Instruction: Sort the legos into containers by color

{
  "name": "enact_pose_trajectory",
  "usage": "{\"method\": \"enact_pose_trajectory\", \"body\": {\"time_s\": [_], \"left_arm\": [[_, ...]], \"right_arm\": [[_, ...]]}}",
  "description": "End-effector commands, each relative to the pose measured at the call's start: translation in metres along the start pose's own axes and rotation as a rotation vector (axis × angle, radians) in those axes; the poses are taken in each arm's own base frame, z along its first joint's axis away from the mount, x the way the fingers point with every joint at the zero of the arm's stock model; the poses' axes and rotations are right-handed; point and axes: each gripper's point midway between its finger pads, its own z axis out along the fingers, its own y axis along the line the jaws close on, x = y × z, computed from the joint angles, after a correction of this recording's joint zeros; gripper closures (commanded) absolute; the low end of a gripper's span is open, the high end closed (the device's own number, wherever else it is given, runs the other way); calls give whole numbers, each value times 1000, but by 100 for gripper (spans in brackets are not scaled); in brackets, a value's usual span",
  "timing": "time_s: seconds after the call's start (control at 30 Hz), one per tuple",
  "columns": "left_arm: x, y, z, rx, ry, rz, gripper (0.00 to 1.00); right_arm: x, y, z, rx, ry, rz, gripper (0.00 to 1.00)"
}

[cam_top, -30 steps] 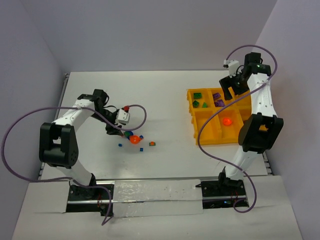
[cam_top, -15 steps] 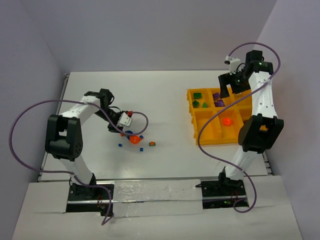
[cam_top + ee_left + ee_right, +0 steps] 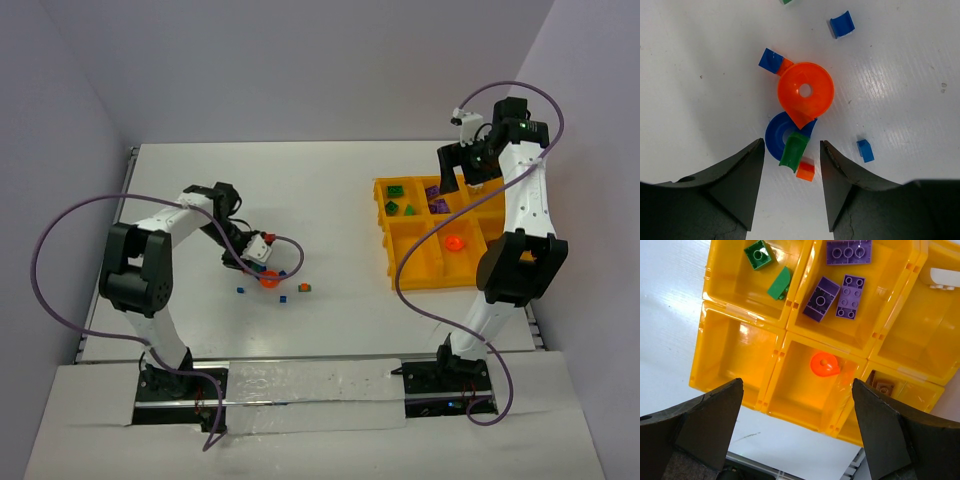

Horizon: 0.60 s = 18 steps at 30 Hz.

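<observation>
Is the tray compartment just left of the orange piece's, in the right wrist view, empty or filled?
Empty: that compartment shows only bare yellow floor; the orange piece sits alongside.

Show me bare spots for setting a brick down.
Bare table between the loose pile and the tray. The compartment bordering the green bricks' and the orange piece's is empty. Crowded: the pile's orange dish, blue ring and green piece overlap.

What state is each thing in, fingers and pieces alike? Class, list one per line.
Left fingers: open, straddling the green piece.
Right fingers: open, empty, above the tray.
Green piece: loose on the table, overlapping the blue ring.
Table orange dish: unsorted.
Purple bricks: three in one compartment.
Green bricks: two in the neighbouring compartment.
Tray orange dish: alone in its compartment.
</observation>
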Motion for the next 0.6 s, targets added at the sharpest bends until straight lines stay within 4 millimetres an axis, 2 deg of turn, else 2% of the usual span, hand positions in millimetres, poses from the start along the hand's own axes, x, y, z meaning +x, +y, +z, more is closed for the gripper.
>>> {"method": "enact_pose_trajectory", "body": {"time_s": [0.0,0.33,0.57], "left_arm": [[-1,4,1,2,4,42,43],[13,1,7,28,55,51,52],[14,1,10,40,59,61,52]], "right_arm": [[-10,5,-6,-10,-28,-5,4],[-8,4,-3,-12,-21,-2,4],[-7,4,-2,-16,-16,0,4]]}}
